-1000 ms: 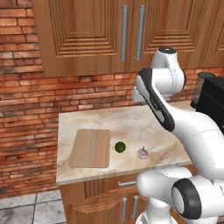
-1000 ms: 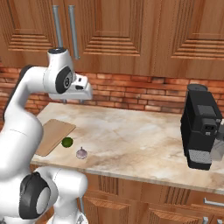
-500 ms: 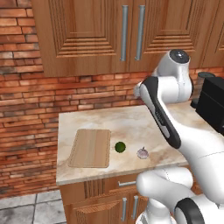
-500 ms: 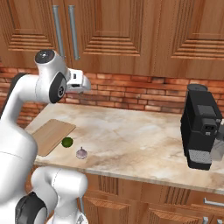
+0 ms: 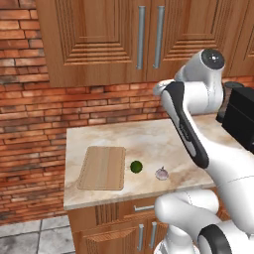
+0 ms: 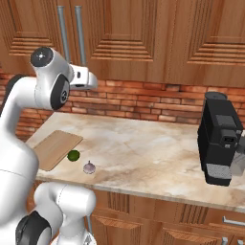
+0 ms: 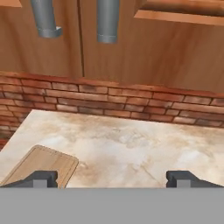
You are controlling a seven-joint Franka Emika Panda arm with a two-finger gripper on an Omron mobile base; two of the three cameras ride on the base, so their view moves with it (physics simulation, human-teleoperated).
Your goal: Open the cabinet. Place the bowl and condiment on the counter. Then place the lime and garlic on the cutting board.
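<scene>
The cabinet (image 5: 99, 39) hangs over the counter (image 5: 149, 139) with both doors shut, and its two grey bar handles (image 7: 107, 19) are close ahead in the hand view. My gripper (image 7: 113, 179) is open and empty, raised above the counter (image 7: 131, 144) just below those handles. The cutting board (image 5: 101, 167) lies bare at the counter's left. The lime (image 5: 136, 166) sits on the stone just right of it, and the garlic (image 5: 161, 173) lies a little further right. In the right base view I see the board (image 6: 57, 147), lime (image 6: 73, 155) and garlic (image 6: 89, 167). Bowl and condiment are out of view.
A black coffee machine (image 6: 220, 139) stands at the right end of the counter. A red brick wall (image 5: 30, 114) runs behind and to the left of the worktop. Low cabinets with short handles (image 5: 144, 233) sit under the counter's front edge.
The arm has risen and swung, bringing the hand up under the cabinet doors. The jaws have stayed open. Lime, garlic and board have not moved.
</scene>
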